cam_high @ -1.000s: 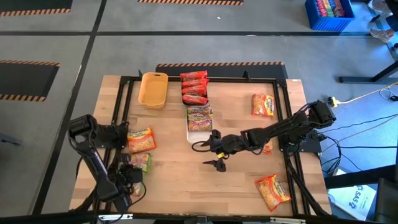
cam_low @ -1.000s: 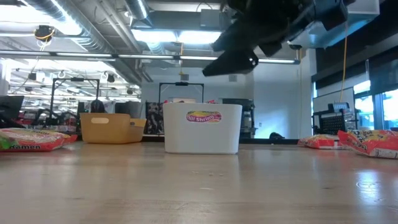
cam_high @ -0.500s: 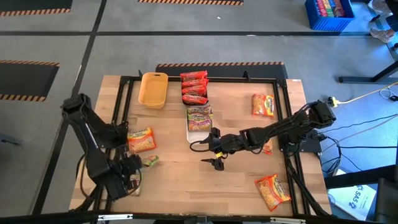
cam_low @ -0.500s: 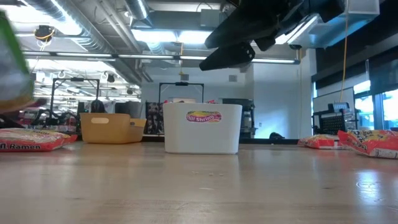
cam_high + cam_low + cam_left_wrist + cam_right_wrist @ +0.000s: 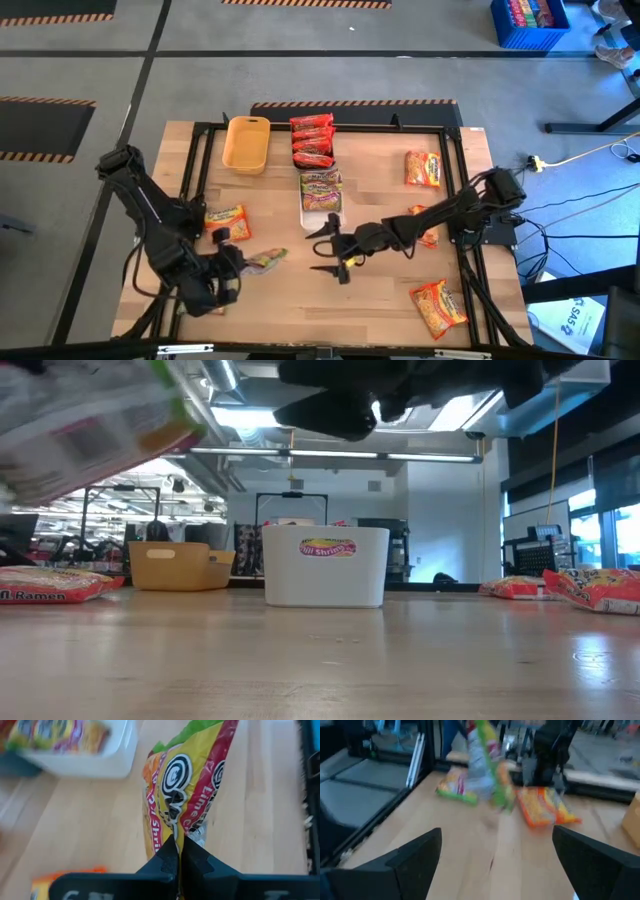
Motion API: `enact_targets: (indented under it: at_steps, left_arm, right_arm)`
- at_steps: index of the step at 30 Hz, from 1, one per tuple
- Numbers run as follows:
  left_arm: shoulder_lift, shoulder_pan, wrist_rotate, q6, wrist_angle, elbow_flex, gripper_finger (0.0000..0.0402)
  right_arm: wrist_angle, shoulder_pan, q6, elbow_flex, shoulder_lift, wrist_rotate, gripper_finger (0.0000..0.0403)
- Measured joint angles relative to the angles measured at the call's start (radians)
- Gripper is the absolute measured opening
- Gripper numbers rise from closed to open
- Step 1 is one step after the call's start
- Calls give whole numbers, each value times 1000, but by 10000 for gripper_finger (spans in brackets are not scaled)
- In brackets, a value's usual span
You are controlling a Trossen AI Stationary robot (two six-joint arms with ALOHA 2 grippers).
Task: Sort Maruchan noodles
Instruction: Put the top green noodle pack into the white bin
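Above the desk [image 5: 390,285], a green-pink packet [image 5: 185,785] is gripped by the left hand [image 5: 238,263]. Carrying to the white tray [image 5: 308,216] seems called for; the right hand [image 5: 325,250] is held open.

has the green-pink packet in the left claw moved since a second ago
Yes. The green-pink packet, shut in the left claw, has shifted rightward, toward the white tray.

Looked straight down from high above on the whole wooden table [image 5: 380,300] and both arms. Sat at tabletop height, facing level across the boards toward the white tray [image 5: 325,566] at frame centre and the room behind. Rode each wrist, close in, peering past dark fingers. Shared across the high, low and left wrist views: that same white tray and the lifted green-pink packet [image 5: 187,780].
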State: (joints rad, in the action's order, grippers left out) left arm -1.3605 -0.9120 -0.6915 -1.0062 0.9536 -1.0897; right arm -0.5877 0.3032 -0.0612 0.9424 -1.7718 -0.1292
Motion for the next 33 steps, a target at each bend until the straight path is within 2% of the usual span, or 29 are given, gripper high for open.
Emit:
enact_targets:
  at_steps: [7, 15, 19, 22, 33]
  left_arm:
    - [0, 73, -10, 216, -146, 0, 0]
    - [-1, 145, -20, 308, -202, 0, 0]
    - [-1, 149, -34, 339, -214, 0, 0]
    - [-1, 148, -39, 345, -216, 0, 0]
    - [-1, 148, -45, 356, -216, 0, 0]
  right_arm:
    - [-63, -2, -30, 35, -52, 21, 365]
    - [-54, -2, -79, 161, -145, 43, 365]
    - [20, -2, -79, 192, -148, 40, 359]
    - [20, -2, -79, 193, -148, 29, 330]
    - [22, -2, -103, 193, -148, 33, 156]
